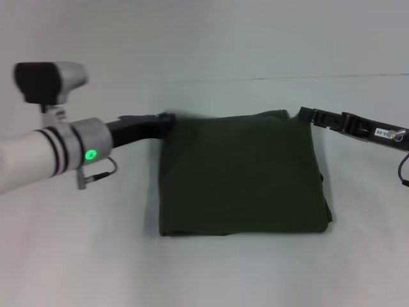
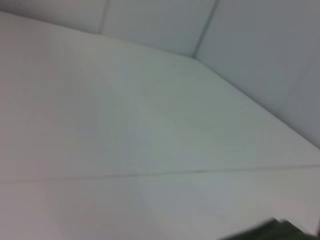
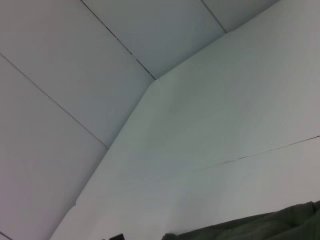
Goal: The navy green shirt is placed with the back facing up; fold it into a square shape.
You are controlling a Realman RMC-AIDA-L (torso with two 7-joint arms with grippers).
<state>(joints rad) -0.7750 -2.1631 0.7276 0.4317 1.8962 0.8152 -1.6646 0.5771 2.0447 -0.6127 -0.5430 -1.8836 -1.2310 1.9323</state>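
Head view, shirt: we see the navy green shirt (image 1: 243, 176) lying folded into a near-square block in the middle of the white table (image 1: 204, 268), plain side up, its edges fairly straight, with a small bulge of cloth at its right near corner.
Head view, open room: bare table runs on all sides of the shirt, widest to its left.
Head view, left gripper: the left gripper (image 1: 165, 119) reaches in from the left and sits at the shirt's far left corner, touching the cloth; we cannot tell how its fingers stand.
Head view, right gripper: the right gripper (image 1: 302, 115) comes in from the right and meets the shirt's far right corner; again we cannot tell whether it grips or merely touches.
Left wrist view: we get mostly bare table and wall, with a dark sliver of the shirt (image 2: 272, 231) at one corner; no fingers show.
Right wrist view: wall panels and table, and a strip of the shirt's (image 3: 260, 227) green cloth along one edge.
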